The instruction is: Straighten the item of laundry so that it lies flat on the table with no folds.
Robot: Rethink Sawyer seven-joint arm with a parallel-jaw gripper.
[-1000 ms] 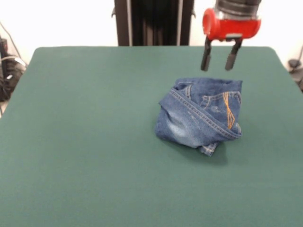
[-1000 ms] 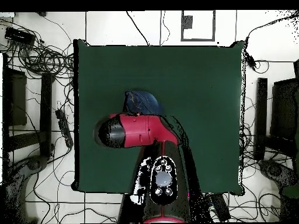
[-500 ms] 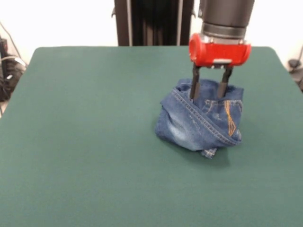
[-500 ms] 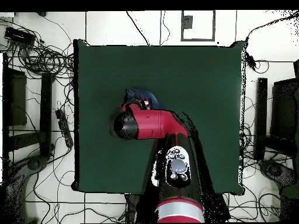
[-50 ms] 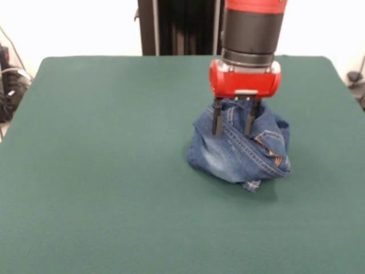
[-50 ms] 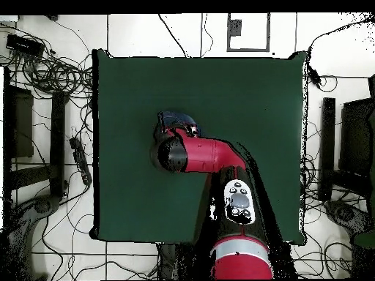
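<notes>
The item of laundry point(image 5: 231, 157), blue denim jeans, sits bunched in a crumpled heap right of the middle of the green table point(image 5: 85, 148). An orange-stitched pocket shows on its right side. My gripper point(image 5: 232, 130) stands straight down on the top of the heap, open, its two dark fingers point(image 5: 217, 121) apart and pressed against the denim. In the overhead view the red wrist point(image 6: 183, 154) covers most of the heap, and only a blue edge of the jeans point(image 6: 174, 117) shows beyond it on the table point(image 6: 242, 88).
Green cloth spreads widely on every side of the heap. Cables and dark stands point(image 6: 44, 73) lie on the floor beyond the table's edges.
The gripper has come down and moved leftward in the front view, from above the table behind the heap onto its top. The denim's upper fold has been pushed down.
</notes>
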